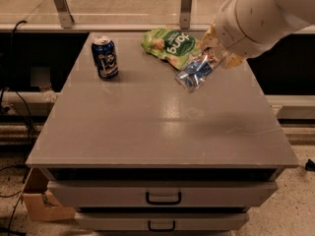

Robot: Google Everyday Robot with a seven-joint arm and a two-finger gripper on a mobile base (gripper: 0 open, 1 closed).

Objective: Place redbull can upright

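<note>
Camera view: gripper [210, 57] (redbull can [195, 73]) above table [147, 132]

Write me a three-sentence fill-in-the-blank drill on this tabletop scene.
Above the far right of the table, the gripper holds the redbull can ____, not upright.
The dark-blue can stands ____ on the table.
The snack bag beside the held can is ____ in colour.
Missing words: tilted; upright; green.
</note>
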